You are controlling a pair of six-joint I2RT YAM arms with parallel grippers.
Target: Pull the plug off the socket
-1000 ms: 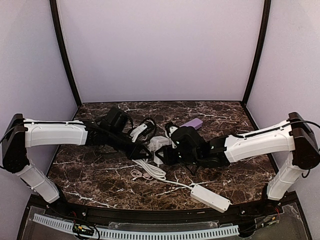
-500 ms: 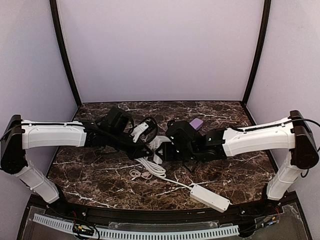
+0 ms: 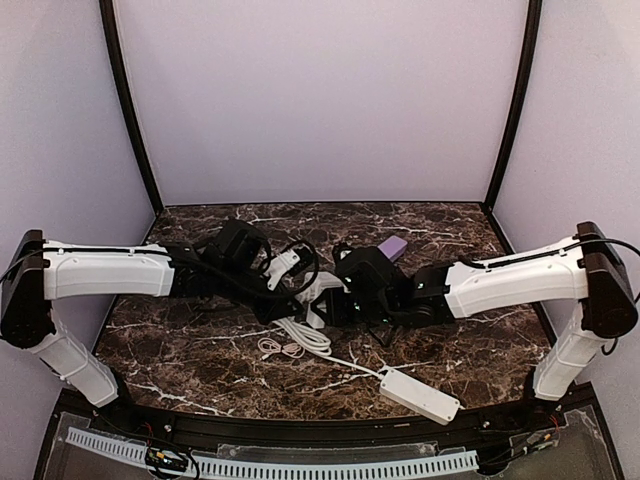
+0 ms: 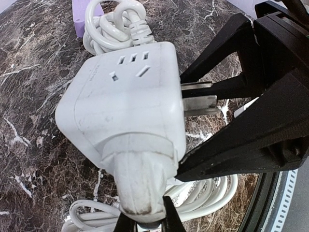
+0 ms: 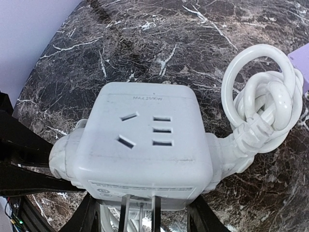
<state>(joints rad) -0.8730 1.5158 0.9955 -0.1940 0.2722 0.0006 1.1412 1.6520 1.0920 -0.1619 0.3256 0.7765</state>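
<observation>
Plug (image 4: 140, 189) white, grimy, seated in cube socket (image 4: 124, 104).

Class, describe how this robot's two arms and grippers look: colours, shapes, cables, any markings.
The left arm and right arm share white, rounded-box shells on black joints and black shoulder housings. The left gripper and right gripper are matte black, with tapered, wedge-shaped fingers. Thin black cables loop at the joints. No markings show.
</observation>
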